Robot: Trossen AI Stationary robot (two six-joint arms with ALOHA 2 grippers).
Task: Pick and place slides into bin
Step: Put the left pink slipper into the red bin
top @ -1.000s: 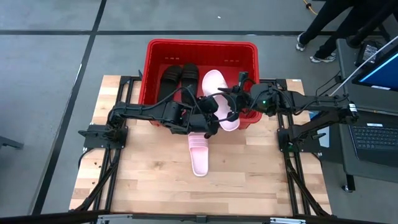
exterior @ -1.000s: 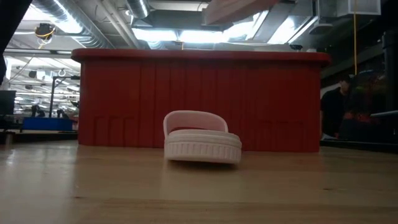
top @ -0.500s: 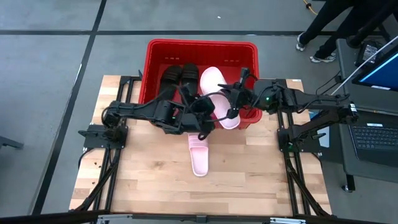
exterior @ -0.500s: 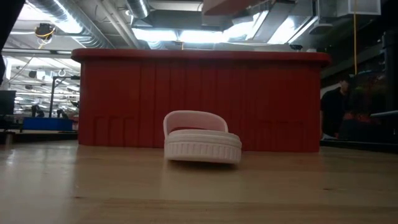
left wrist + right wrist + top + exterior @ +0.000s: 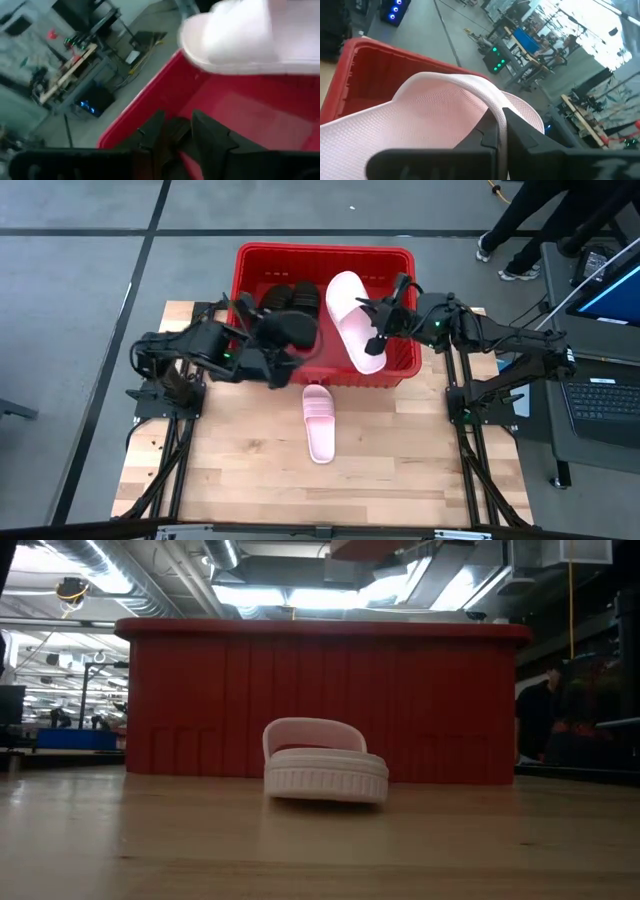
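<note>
Right hand (image 5: 378,340) clenched on a pink slide's (image 5: 350,318) strap over the red bin (image 5: 325,255), left hand (image 5: 285,350) released near two black slides (image 5: 287,305) inside, second pink slide (image 5: 320,423) on the table (image 5: 240,470)

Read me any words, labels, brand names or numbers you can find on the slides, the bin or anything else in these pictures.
None can be read.
Red bin: no label or lettering shows on its walls.
Pink slide on the table and pink slide held in the right tool: no brand mark visible.
Black slides in the bin: no marking visible.
Laptop screen at the table's right: too small to read.
</note>
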